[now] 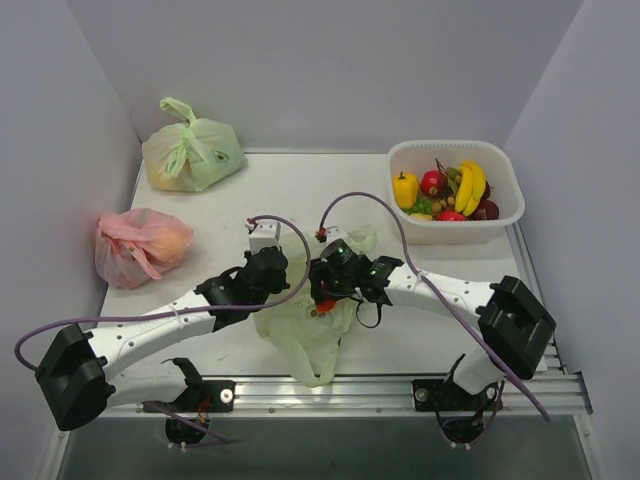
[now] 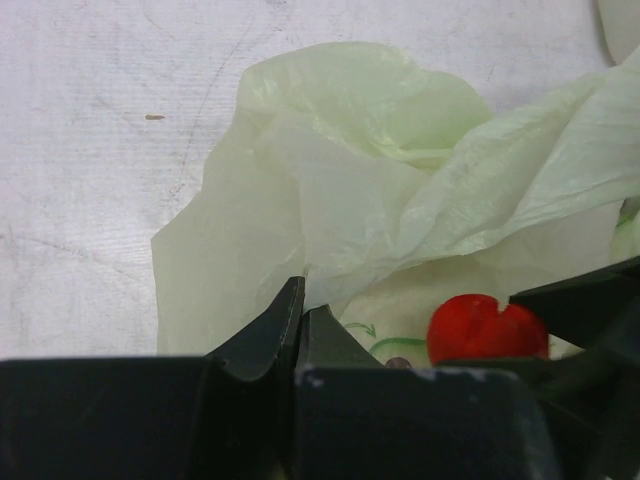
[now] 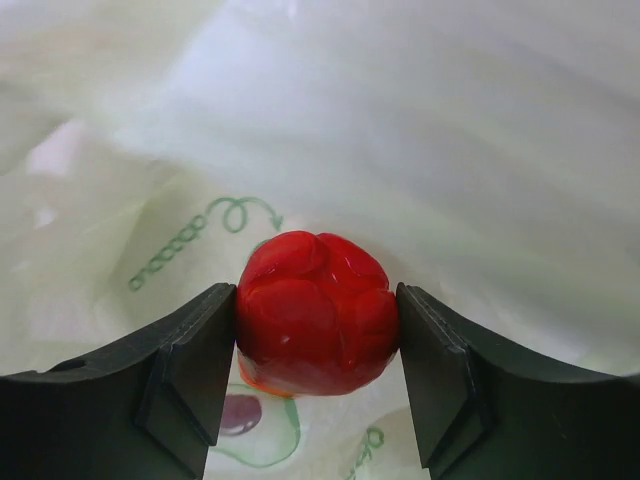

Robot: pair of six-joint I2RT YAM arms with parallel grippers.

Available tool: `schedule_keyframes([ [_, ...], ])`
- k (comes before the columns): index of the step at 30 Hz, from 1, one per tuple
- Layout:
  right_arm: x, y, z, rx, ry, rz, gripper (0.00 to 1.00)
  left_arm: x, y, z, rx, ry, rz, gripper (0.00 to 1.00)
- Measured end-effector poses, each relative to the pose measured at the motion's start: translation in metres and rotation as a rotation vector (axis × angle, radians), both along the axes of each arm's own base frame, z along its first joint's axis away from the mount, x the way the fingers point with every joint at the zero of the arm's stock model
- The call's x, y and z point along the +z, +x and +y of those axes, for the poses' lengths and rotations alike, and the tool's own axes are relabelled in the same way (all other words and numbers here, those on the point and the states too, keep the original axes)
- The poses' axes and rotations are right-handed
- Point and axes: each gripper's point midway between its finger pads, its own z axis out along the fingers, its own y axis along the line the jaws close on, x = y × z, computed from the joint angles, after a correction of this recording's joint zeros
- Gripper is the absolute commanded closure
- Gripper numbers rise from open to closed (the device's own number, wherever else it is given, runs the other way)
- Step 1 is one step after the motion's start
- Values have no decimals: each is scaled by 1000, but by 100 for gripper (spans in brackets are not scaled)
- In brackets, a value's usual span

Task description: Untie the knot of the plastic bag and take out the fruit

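Near centre, the right gripper (image 3: 318, 335) is clamping the red fruit (image 3: 312, 295) over the plastic bag (image 1: 305, 345), probably light and slick, best held across its middle; the left gripper (image 2: 302, 308) is pinching the bag's limp film; the far-right basket (image 1: 505, 215) is holding bananas (image 1: 470, 187) and more

No words, numbers or brand names can be read in any view. The only print is on the pale-green plastic bag (image 3: 480, 150). The right wrist view shows a green curl (image 3: 240, 213) with an arrow-like tip, a green chain line (image 3: 165, 262) of small loops leading up to it, and a purple round mark (image 3: 240, 413) lower down. They look decorative, not like letters. The left wrist view shows a little green print too.
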Motion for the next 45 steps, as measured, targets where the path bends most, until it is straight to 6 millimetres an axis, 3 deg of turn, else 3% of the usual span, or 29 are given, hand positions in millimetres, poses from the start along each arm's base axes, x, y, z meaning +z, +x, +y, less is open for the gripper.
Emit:
schedule_keyframes([
  [3,27,-1,2,36,55,-42,91,0,4,6,13,10,-2,100],
  [7,78,-3,1,101,163,-125,90,0,10,13,33,22,-4,100],
  [12,140,18,-18,105,266,-231,86,-1,16,22,49,36,-3,100],
  [17,203,66,-65,-15,274,-413,82,-1,17,24,41,39,2,100],
  [21,232,121,-133,-258,187,-528,82,2,14,20,8,24,5,100],
  [25,222,175,-201,-517,88,-532,77,4,8,18,-22,0,8,100],
  [29,174,210,-246,-692,-4,-451,66,5,3,16,-52,-17,13,100],
  [31,150,219,-259,-742,-43,-402,46,5,1,14,-70,-21,15,100],
  [33,130,224,-268,-778,-80,-366,28,5,-1,13,-86,-23,19,100],
  [36,114,224,-278,-824,-120,-334,13,5,-2,10,-104,-27,26,100],
  [40,122,221,-278,-831,-116,-346,10,4,-5,7,-128,-32,34,100],
  [45,157,205,-260,-771,-38,-404,14,3,-7,4,-149,-33,41,100],
])
